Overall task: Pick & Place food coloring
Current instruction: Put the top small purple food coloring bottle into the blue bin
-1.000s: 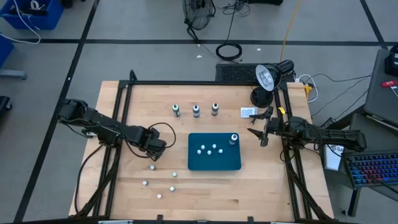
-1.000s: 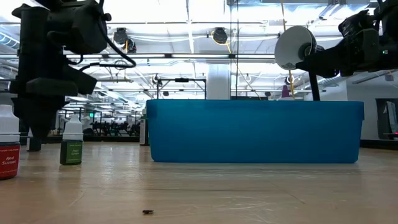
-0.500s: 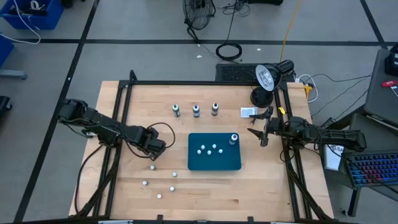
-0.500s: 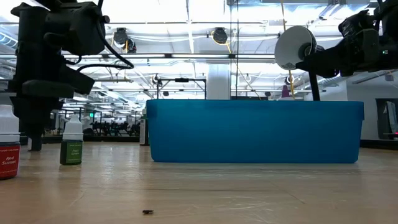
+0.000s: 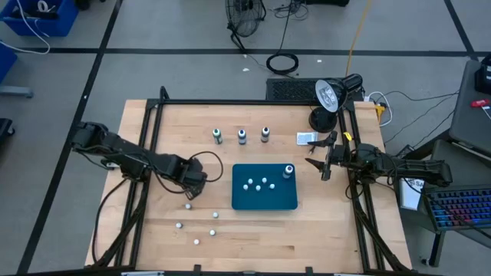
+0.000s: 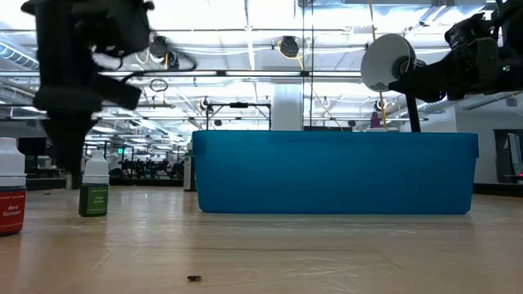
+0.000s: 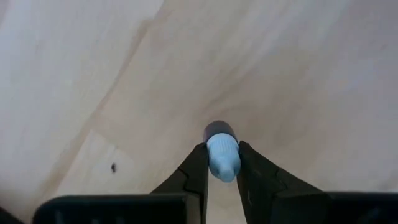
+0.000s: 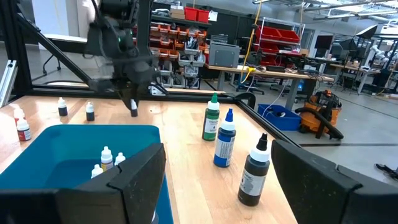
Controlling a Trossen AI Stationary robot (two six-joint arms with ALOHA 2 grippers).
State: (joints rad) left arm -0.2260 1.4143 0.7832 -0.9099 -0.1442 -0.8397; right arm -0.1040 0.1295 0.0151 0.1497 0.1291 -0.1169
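Pinching blue food coloring bottle [image 7: 222, 157] w/ left pincer [image 7: 221, 163], shut tight.

"Red" legible on red-labelled bottle [image 6: 11, 193]; other labels unreadable

A pale wooden worktop [image 5: 253, 238] carries a blue tray [image 5: 265, 201] at its middle, three larger bottles [image 5: 242, 136] in a row on the far side, and small bottles [image 5: 196, 224] scattered near-left.
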